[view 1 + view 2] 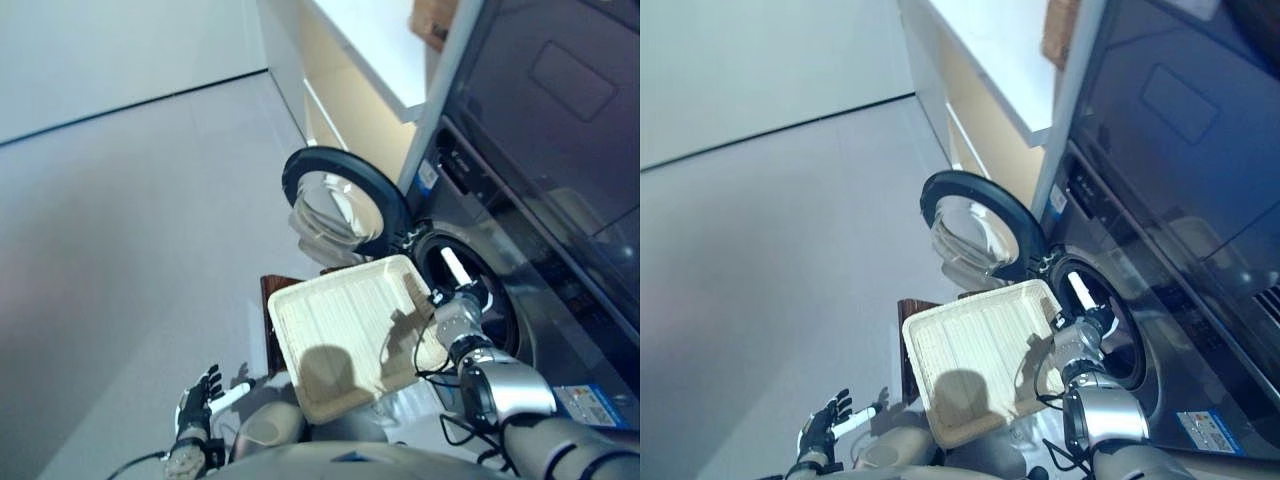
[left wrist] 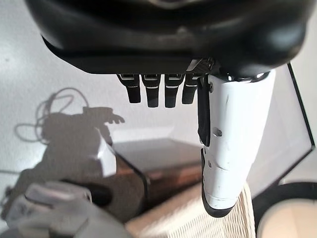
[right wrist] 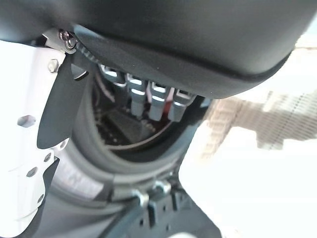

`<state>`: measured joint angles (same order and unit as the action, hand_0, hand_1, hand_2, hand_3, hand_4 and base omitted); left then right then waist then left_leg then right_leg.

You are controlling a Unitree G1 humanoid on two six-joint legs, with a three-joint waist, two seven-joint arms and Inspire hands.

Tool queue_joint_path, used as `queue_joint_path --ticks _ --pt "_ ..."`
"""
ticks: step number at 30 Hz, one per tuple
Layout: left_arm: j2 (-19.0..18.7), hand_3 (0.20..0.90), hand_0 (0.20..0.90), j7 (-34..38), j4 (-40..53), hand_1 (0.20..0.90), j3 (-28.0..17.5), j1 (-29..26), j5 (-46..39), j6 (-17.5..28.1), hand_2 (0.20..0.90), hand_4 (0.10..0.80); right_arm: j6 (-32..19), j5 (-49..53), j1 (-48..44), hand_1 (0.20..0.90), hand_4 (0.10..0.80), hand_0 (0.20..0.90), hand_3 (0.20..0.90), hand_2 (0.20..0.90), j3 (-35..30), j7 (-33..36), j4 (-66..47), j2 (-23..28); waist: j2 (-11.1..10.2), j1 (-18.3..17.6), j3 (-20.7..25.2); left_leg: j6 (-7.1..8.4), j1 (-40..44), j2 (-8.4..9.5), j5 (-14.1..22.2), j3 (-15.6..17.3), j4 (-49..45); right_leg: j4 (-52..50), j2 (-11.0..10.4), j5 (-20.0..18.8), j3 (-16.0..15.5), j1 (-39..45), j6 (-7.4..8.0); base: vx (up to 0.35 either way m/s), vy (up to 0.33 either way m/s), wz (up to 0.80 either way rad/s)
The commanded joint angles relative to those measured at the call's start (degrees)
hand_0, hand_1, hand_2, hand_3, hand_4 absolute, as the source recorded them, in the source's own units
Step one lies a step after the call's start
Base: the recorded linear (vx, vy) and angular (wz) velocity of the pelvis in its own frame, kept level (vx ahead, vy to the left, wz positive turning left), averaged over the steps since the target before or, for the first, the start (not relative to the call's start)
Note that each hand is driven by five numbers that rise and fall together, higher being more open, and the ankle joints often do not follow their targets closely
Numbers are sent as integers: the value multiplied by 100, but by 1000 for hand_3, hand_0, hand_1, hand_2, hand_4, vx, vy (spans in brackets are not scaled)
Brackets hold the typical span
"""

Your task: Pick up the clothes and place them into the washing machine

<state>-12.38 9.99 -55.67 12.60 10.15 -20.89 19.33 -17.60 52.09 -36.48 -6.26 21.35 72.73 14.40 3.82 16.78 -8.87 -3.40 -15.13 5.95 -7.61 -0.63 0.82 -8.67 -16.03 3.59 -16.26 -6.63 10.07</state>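
The washing machine's drum opening (image 1: 497, 300) is dark, and its round door (image 1: 340, 205) is swung open to the left. My right hand (image 1: 462, 298) reaches into the opening with straight fingers (image 3: 148, 101) and holds nothing; the drum rim (image 3: 124, 148) shows just past them. A cream slatted basket (image 1: 345, 335) sits tilted on a brown stool (image 1: 272, 300) in front of the machine, with no clothes visible in it. My left hand (image 1: 195, 400) hangs low at the lower left, open and empty, its fingers (image 2: 153, 89) spread above the floor left of the stool (image 2: 163, 163).
A white counter (image 1: 370, 40) with a cardboard box (image 1: 435, 20) runs behind the machine. A dark appliance front (image 1: 560, 90) is stacked above the drum. Grey floor (image 1: 130, 220) spreads to the left.
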Motion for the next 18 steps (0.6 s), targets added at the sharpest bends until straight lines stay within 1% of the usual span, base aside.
queue_joint_path --ticks 1,4,7,10,14,18 --pt "-180 900 900 217 141 900 59 -360 -124 380 900 800 -348 -112 -636 900 800 900 900 900 5 108 -296 593 549 159 -625 554 -222 -164 268 -209 -690 -219 -242 -618 -84 -382 -210 -112 16 34" --pt "-206 900 900 285 212 900 47 -421 -132 396 900 800 -340 -129 -743 900 800 900 900 900 28 160 -194 613 607 187 -735 547 -409 -137 311 -275 -817 -399 -311 -501 -81 -543 -215 -53 22 55" --pt "-214 900 900 352 205 900 46 -462 -133 404 900 800 -307 -165 -869 900 800 900 900 900 138 151 -123 606 654 221 -808 538 -538 -123 319 -283 -873 -486 -347 -481 -43 -695 -218 -39 66 0" --pt "-200 900 900 361 231 900 51 -458 -114 406 900 800 -277 -207 -861 900 800 900 900 900 172 130 -57 597 640 232 -815 539 -518 -126 315 -282 -852 -453 -348 -489 -32 -662 -215 20 26 13" --pt "-190 900 900 401 192 900 -56 -464 -64 383 900 800 -162 -416 -531 900 800 900 900 900 389 -3 9 390 520 233 -684 536 -388 -124 318 -327 -739 -332 -340 -525 -40 -508 -209 61 17 -2" --pt "-156 900 900 372 107 900 -147 -449 -16 358 900 800 -95 -529 -181 900 800 900 900 900 382 -93 133 316 356 236 -486 533 -235 -108 322 -380 -607 -165 -294 -554 -102 -307 -205 72 1 -4"
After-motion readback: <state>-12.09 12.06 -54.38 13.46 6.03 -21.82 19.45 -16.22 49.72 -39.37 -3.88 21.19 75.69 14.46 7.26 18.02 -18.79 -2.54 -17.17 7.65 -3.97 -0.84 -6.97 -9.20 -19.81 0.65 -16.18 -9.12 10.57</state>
